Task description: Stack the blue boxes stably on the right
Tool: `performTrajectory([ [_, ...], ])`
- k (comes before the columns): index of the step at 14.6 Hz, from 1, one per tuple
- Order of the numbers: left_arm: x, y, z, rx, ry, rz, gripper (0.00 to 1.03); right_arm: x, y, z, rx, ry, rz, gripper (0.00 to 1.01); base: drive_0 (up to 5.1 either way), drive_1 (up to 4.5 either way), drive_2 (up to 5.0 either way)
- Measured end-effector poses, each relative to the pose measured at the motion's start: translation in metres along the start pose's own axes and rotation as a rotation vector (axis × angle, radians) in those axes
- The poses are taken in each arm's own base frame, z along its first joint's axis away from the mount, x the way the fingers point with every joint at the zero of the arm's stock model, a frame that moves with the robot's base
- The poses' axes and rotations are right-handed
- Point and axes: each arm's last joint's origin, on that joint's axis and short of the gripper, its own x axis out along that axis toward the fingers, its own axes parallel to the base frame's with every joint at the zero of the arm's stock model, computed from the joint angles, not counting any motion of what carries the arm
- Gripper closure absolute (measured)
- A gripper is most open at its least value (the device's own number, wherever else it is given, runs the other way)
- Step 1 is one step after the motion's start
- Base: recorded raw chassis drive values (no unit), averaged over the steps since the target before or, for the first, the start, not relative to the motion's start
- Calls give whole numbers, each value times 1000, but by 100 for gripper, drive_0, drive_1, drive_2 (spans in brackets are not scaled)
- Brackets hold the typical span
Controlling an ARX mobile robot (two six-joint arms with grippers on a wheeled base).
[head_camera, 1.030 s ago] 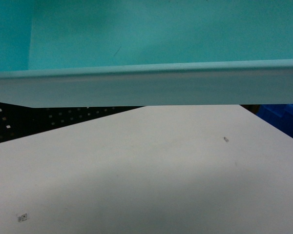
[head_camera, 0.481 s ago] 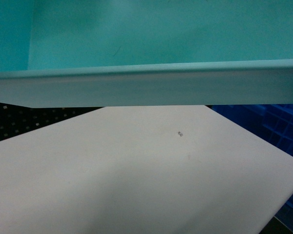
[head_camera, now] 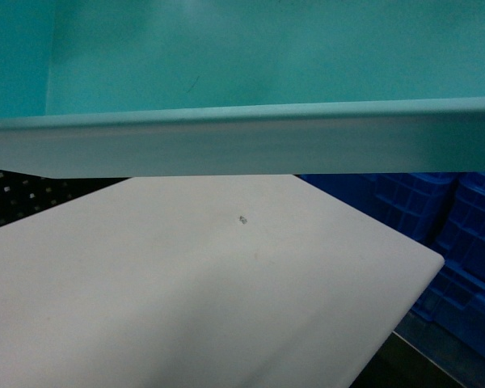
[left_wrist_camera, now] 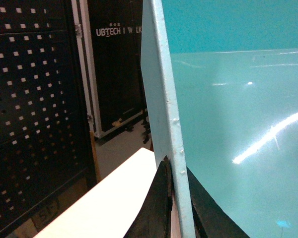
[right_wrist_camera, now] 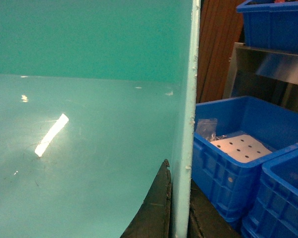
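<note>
1. Left gripper (left_wrist_camera: 175,198) and right gripper (right_wrist_camera: 179,208) are each being kept clamped on opposite rims of the turquoise tub (head_camera: 242,73), carried above the white table (head_camera: 186,291).
2. Glossy walls are being judged slippery, light and slightly flexible; rims suit gripping.

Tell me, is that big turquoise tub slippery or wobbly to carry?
Probably slippery: the turquoise tub has glossy walls with bright glare. Probably fairly stiff: its rim looks straight, with the left tool and right tool pinching opposite rims.
</note>
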Motion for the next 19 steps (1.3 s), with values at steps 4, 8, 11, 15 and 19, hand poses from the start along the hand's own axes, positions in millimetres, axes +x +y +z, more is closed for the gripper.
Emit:
performTrajectory([
  [4,0,0,0,0,0,0,101,0,0,0,0,0,0,99,-170,-170,-170],
  [8,0,0,0,0,0,0,101,0,0,0,0,0,0,99,-157,-157,-157],
  [11,0,0,0,0,0,0,101,0,0,0,0,0,0,99,-168,-168,-168],
  [15,0,0,0,2,0,0,101,0,0,0,0,0,0,99,-159,-159,-159],
  [19,0,0,0,2,0,0,101,0,0,0,0,0,0,99,-164,-164,-164],
])
